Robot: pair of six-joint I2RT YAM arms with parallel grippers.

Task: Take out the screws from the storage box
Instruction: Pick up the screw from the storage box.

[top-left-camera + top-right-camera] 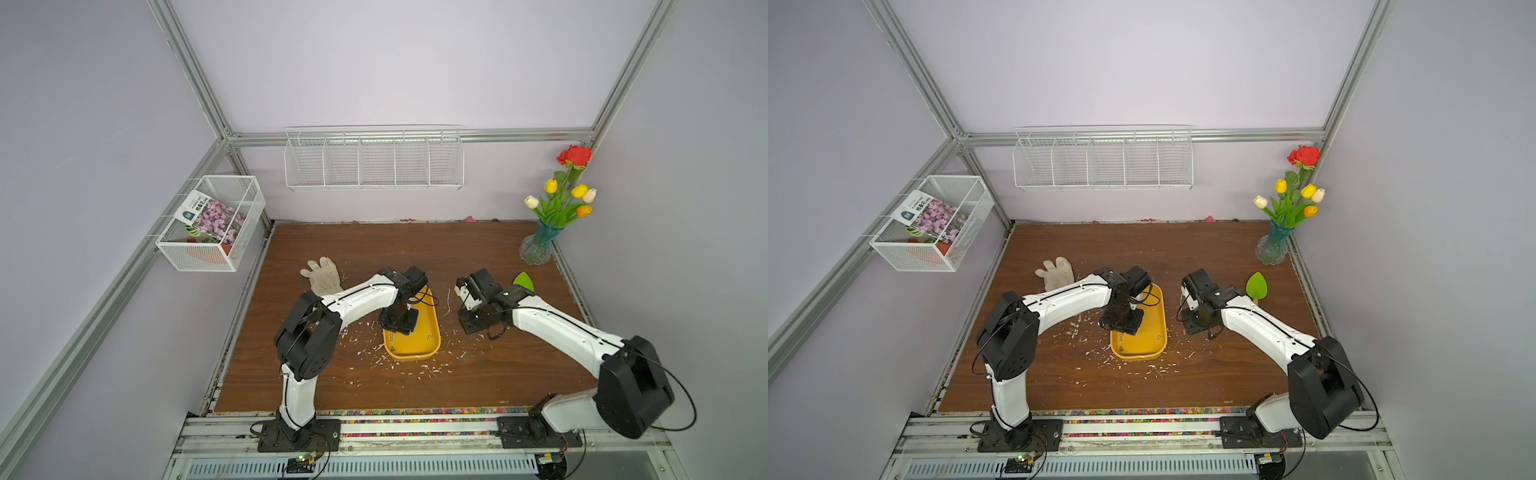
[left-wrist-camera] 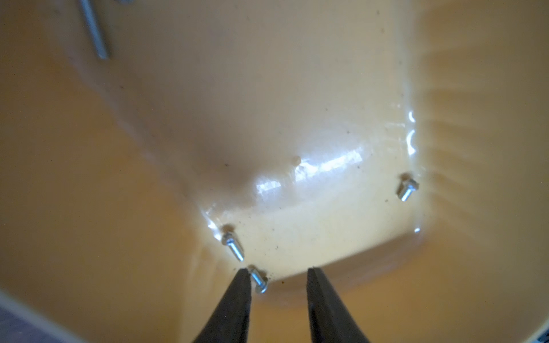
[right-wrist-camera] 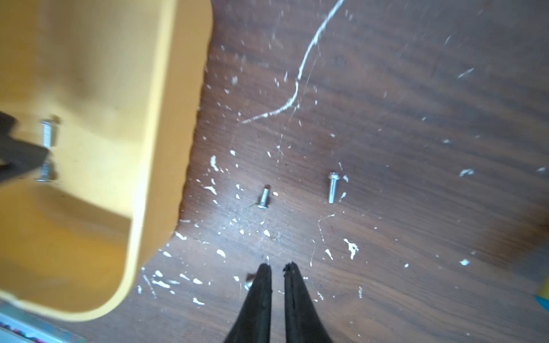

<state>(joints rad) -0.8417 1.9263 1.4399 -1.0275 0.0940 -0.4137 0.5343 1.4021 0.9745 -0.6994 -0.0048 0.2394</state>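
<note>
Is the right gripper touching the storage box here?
Apart. The right wrist view shows a strip of wooden table between the right gripper and the storage box wall.

Long screw (image 2: 94, 32) blurred, cut by edge, small screw (image 3: 247, 285) half behind right pincer (image 3: 277, 265) (head only)

Storage box (image 1: 413, 351) was plain yellow-orange, no pattern. Screws (image 2: 233, 246) in it were shiny silver-grey. Table (image 1: 374, 249) was dark brown w/ wood grain, speckled w/ white shreds (image 3: 352, 248). Glove (image 1: 322, 274) far left was off-white, leaf (image 1: 524, 281) on the right was bright green. Flowers (image 1: 561, 195) far right: red, yellow, white, orange, in a teal-ish clear vase (image 1: 538, 245). Wire basket (image 1: 374, 162) at the back was white. Packet (image 1: 214, 216) had a pink-purple flower print.
</note>
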